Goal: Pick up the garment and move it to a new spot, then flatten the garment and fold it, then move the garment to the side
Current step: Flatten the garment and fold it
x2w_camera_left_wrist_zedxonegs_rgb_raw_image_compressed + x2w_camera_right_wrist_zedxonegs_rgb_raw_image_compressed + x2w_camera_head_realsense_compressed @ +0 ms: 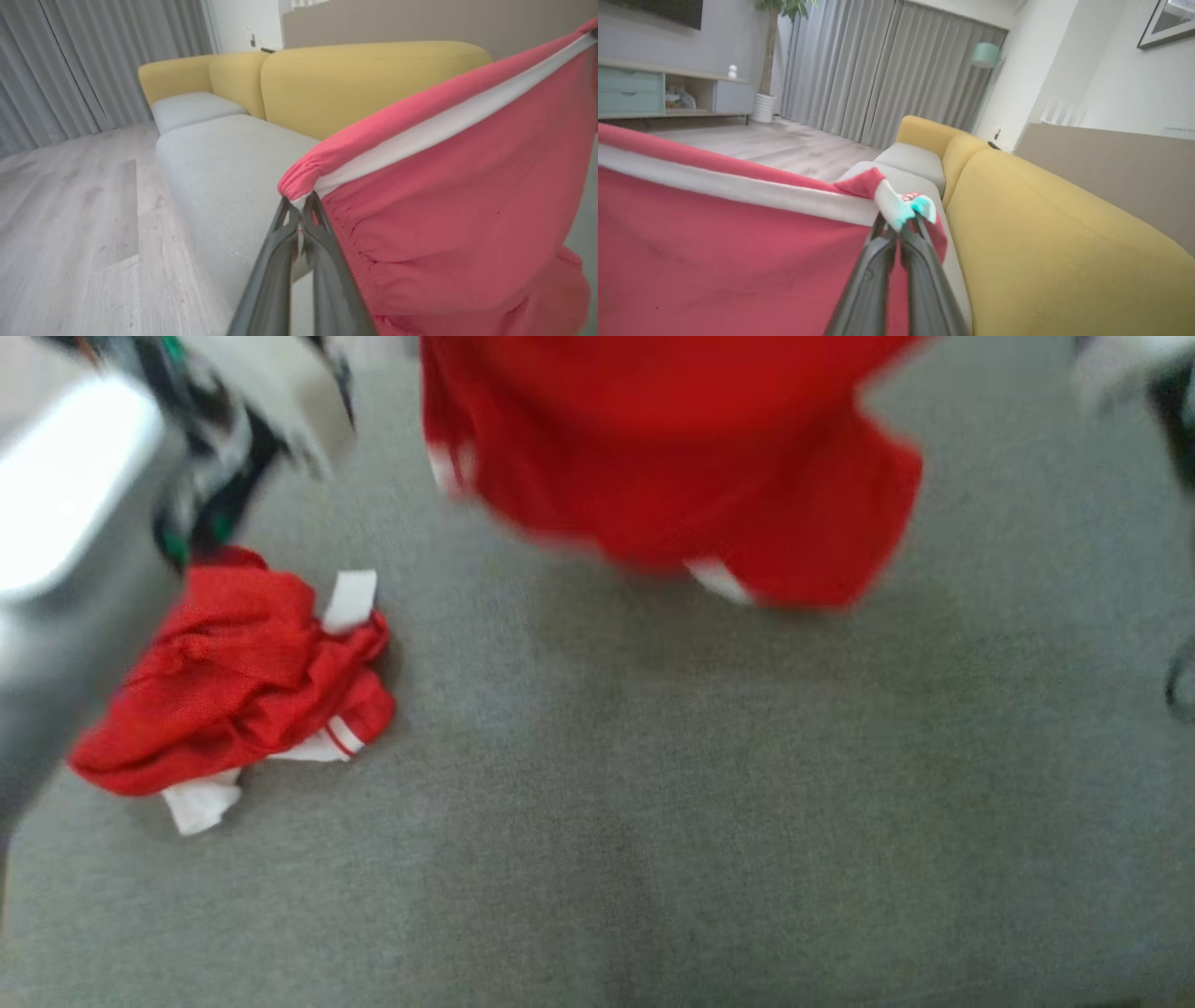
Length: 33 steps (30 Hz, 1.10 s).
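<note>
A red garment with a white-banded waist hangs stretched between my two grippers above the grey sofa seat, blurred in the head view. In the left wrist view my left gripper is shut on one end of the garment's gathered waistband. My right gripper is shut on the other end of the waistband, where the garment spreads to the left. The cloth hangs in the air, its lower hem above the seat.
A second red and white garment lies crumpled on the seat at the left, beside my pale left forearm. The yellow sofa back runs behind the seat. Wooden floor and grey curtains lie beyond.
</note>
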Available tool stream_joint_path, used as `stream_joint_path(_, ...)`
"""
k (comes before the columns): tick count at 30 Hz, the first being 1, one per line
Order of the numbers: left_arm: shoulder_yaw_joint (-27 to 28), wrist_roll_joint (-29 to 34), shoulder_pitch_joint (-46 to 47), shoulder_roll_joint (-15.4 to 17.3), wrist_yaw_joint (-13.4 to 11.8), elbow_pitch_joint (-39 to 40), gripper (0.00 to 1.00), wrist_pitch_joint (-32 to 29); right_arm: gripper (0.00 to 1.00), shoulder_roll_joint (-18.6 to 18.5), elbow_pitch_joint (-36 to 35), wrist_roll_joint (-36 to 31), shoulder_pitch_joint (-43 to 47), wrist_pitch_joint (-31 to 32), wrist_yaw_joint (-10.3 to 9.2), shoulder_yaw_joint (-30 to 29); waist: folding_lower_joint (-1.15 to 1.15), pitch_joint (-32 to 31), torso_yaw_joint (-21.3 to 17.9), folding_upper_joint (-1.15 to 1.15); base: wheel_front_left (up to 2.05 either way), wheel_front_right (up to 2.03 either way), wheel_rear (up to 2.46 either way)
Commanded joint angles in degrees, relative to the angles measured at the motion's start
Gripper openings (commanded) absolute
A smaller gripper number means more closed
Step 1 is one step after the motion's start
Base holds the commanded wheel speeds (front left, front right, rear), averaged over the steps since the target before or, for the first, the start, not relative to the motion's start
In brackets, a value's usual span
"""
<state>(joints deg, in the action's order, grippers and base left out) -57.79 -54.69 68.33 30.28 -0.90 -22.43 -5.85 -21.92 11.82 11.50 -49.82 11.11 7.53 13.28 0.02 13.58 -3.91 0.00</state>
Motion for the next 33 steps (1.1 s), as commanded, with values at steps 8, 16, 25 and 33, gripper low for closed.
stream_joint_path(8,6.8,4.1,16.5,-5.9,2.5,-14.8,0.00,12.0,0.00,6.1,20.4,-8.5,-23.0,-16.6,-0.04,-1.5,-0.02,7.6,-0.8,0.00,0.00,0.00,0.00)
stream_joint_path(16,3.0,2.6,9.3,-11.1,7.1,-21.5,0.00,15.3,0.00,5.4,36.2,-9.8,-17.4,-21.1,-0.04,3.9,-0.02,5.9,0.6,0.00,0.00,0.00,0.00)
stream_joint_path(25,-6.3,1.9,-6.9,-11.3,8.3,-18.5,0.00,15.5,0.00,-1.4,43.1,3.2,-4.7,-13.3,-0.04,20.1,-0.02,0.6,0.7,0.00,0.00,0.00,0.00)
stream_joint_path(33,-10.7,1.8,-17.6,-9.6,7.1,-12.5,0.00,15.7,0.00,-11.9,33.0,20.8,3.7,-0.9,-0.04,33.1,-0.02,-5.6,0.9,0.00,0.00,0.00,0.00)
